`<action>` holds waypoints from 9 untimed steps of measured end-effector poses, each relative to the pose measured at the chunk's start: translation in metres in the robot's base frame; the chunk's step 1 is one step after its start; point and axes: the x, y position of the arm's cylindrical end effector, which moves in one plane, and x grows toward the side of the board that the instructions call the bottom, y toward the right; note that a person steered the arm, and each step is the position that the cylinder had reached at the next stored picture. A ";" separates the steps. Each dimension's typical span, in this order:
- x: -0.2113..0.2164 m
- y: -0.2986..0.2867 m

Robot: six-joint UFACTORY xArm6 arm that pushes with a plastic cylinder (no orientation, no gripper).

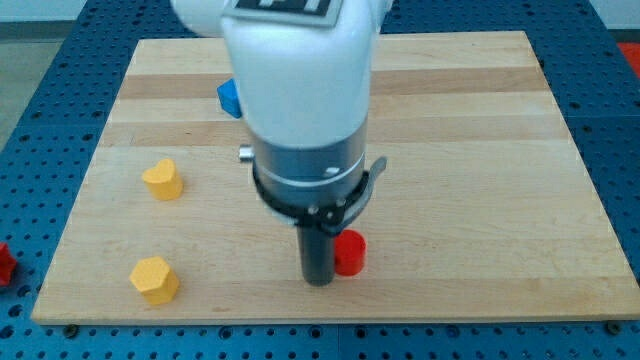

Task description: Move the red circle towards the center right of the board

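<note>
My tip (319, 281) is resting on the wooden surface (470, 150) near the view's bottom edge, a little left of the middle, and it is touching the left side of the red circle (350, 253). This tool is a plain dark rod with nothing that opens or closes, so it is holding nothing — it is only pressing sideways against the red block. The red circle is sitting just to the view's right of the rod, in the lower central part of the board, well apart from the right edge.

The white and grey arm body (300, 90) is filling the upper middle of the view and is hiding part of a blue block (229, 97), whose shape I cannot make out (only its left portion is showing, toward the view's upper left). Two yellow blocks are lying on the view's left side — a yellow heart-like block (162, 180) at mid height and a yellow hexagon (154, 279) below it, near the bottom left corner. Both are lying well apart from the tip. A small red object (4, 264) is peeking in at the view's far left edge, off the board, on the blue perforated table (40, 80).
</note>
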 end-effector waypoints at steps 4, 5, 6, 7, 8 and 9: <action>0.000 0.040; -0.062 0.054; -0.075 0.054; -0.075 0.004; -0.103 0.065; -0.108 0.158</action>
